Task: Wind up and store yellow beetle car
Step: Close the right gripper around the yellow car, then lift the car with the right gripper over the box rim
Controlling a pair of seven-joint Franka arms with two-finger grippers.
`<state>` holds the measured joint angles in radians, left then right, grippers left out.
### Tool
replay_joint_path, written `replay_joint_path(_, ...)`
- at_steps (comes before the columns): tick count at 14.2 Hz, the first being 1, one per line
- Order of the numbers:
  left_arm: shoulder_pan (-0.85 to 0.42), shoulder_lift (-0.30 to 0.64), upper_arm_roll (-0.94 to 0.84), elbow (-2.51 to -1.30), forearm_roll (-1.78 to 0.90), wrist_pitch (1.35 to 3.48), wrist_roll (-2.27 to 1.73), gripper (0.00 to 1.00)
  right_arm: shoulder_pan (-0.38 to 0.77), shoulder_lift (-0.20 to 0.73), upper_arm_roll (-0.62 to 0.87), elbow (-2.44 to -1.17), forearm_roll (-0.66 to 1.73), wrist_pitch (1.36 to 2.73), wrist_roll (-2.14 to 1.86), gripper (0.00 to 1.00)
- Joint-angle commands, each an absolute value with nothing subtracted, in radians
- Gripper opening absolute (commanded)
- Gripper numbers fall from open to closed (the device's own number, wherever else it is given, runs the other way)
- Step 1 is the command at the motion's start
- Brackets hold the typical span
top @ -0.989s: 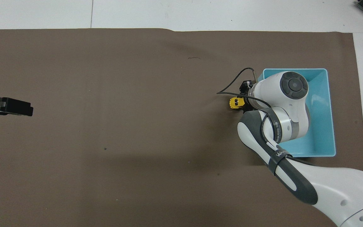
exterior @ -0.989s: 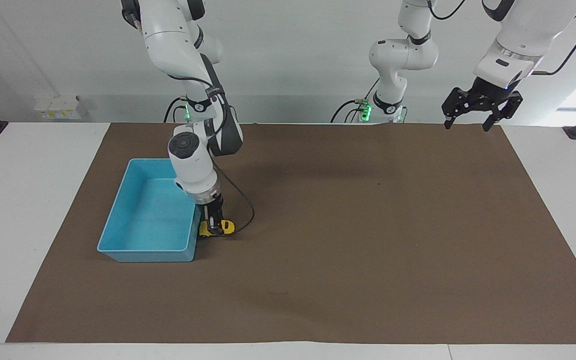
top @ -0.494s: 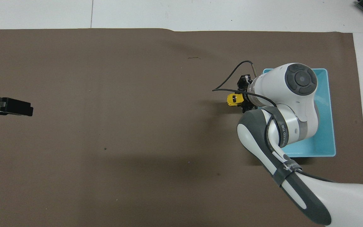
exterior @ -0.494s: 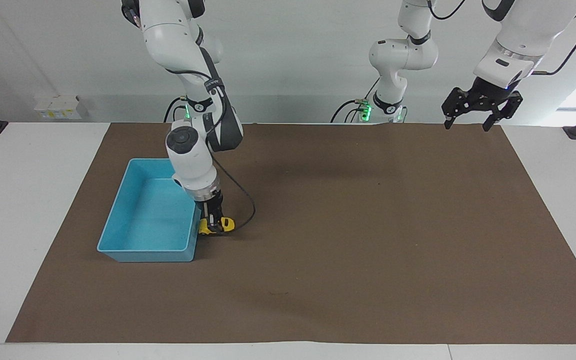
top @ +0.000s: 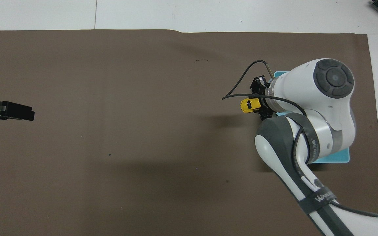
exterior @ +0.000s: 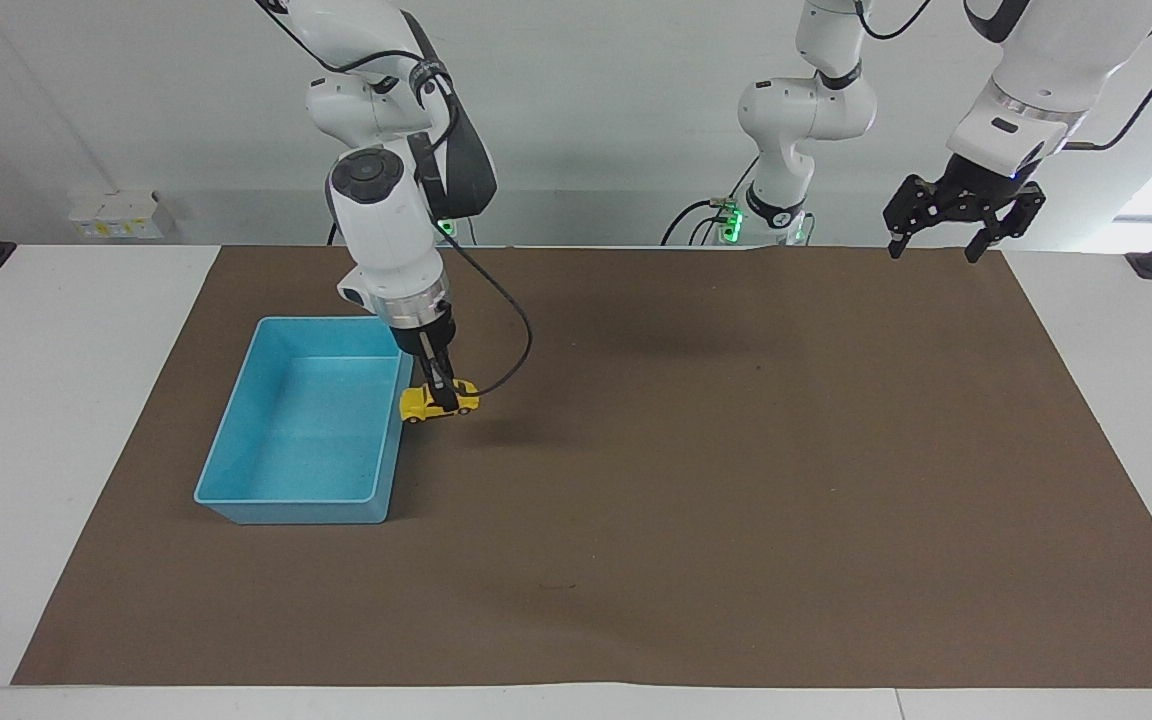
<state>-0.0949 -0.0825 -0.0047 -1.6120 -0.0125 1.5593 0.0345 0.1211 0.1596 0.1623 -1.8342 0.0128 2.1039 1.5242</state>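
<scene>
The yellow beetle car [exterior: 439,400] hangs in the air in my right gripper [exterior: 446,394], which is shut on it. It is lifted over the brown mat, just beside the wall of the blue tray [exterior: 233,425] that faces the left arm's end. In the overhead view the car [top: 250,105] sticks out from the right gripper [top: 258,105], and the right arm covers most of the tray [top: 333,159]. The tray holds nothing that I can see. My left gripper [exterior: 948,238] is open and empty, raised over the middle of the mat's left side, waiting; it also shows in the overhead view [top: 8,110].
A brown mat [exterior: 736,480] covers most of the white table. A black cable [exterior: 516,350] loops from the right wrist beside the car. A white socket box [exterior: 114,214] sits at the wall.
The right gripper has lifted the car off the mat beside the tray and raised it well above the tray's rim. The left arm has not moved.
</scene>
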Motion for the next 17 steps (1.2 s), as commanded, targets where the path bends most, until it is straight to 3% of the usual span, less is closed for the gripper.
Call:
replay_joint_path(1,-0.074,-0.097,-0.015,-1.614,-0.028,1.545,0.052,1.00,0.098,0.144,0.172,-1.835,0.023,2.082,1.421,0.00)
replay_joint_path(8,-0.074,-0.097,-0.015,-1.614,-0.028,1.545,0.052,1.00,0.045,0.143,0.169,-1.836,0.084,2.013,1.097,0.00)
replay_joint_path(17,-0.074,-0.097,-0.015,-1.614,-0.028,1.545,0.052,1.00,-0.112,0.143,0.164,-1.836,0.155,1.928,0.544,0.00)
